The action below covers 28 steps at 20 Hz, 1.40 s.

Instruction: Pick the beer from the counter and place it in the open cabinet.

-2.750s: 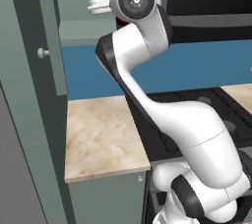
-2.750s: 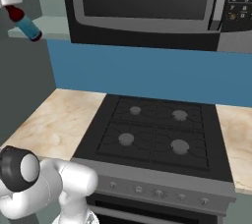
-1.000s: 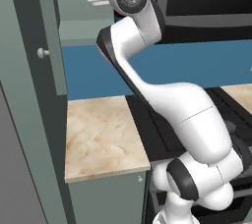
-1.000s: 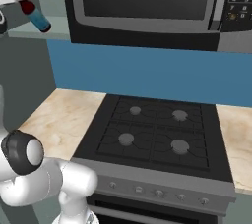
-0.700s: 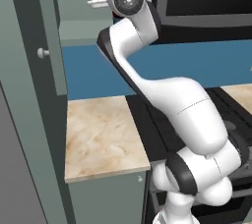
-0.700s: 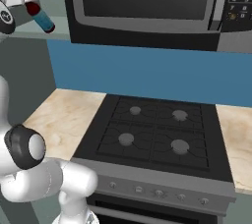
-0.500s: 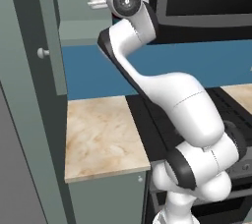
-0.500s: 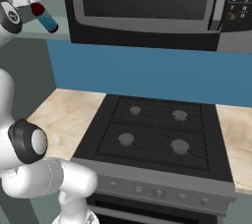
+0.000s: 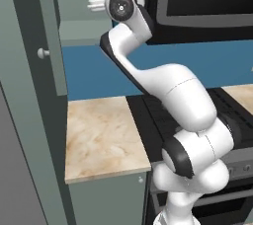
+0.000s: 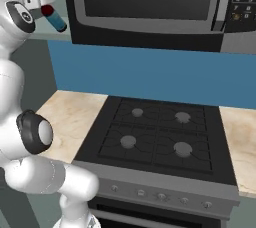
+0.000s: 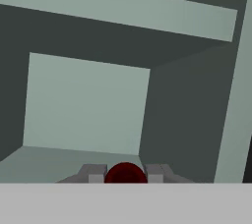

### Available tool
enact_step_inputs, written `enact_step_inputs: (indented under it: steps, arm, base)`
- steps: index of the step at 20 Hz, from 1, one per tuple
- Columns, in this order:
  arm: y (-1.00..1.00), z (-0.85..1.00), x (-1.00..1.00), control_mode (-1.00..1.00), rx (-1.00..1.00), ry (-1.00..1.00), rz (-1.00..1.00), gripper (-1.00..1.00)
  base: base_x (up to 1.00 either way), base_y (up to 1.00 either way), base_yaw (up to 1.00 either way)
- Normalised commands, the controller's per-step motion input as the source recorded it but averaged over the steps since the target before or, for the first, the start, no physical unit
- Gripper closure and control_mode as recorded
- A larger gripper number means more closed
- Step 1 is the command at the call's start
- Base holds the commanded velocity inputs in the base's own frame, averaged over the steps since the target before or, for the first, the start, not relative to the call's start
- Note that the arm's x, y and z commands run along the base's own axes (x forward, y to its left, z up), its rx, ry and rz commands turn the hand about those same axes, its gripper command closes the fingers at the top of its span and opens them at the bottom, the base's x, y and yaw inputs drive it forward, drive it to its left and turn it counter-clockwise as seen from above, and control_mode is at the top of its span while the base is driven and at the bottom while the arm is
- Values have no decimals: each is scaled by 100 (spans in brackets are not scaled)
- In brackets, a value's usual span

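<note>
The gripper [image 11: 125, 173] is clamped on the beer [image 10: 53, 18], whose capped end points back toward the hand, the shelf seemingly straight ahead and just below.

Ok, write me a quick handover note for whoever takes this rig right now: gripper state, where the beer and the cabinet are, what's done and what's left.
Gripper: shut on the beer, held high by the open cabinet; the red cap shows between the fingertips in the hand view.
Beer: off the counter, tilted in the grip, cap toward the hand.
Cabinet: door open, the hand camera looks straight into the shelf recess.
Done: pick-up and lift to cabinet height.
Left: carry the bottle into the recess, set it on the shelf floor, open the gripper and draw the arm back out.
</note>
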Motion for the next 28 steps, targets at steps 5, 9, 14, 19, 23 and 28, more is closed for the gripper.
enact_step_inputs:
  steps: [5, 9, 14, 19, 23, 28]
  arm:
    - [0, 0, 3, -100, 0, 0, 0, 100]
    - [0, 4, 1, -100, 7, 0, 0, 100]
    - [-4, 0, 22, -100, 8, 0, 0, 100]
    - [-12, 0, 51, -100, 1, -1, 0, 100]
    - [-4, 0, 34, -100, 2, 0, 0, 100]
    - [0, 0, 0, -100, 0, 0, 0, 100]
  base:
    - [0, 0, 0]
    - [0, 0, 0]
    - [0, 0, 0]
    - [0, 0, 0]
    - [0, 0, 0]
    - [0, 0, 0]
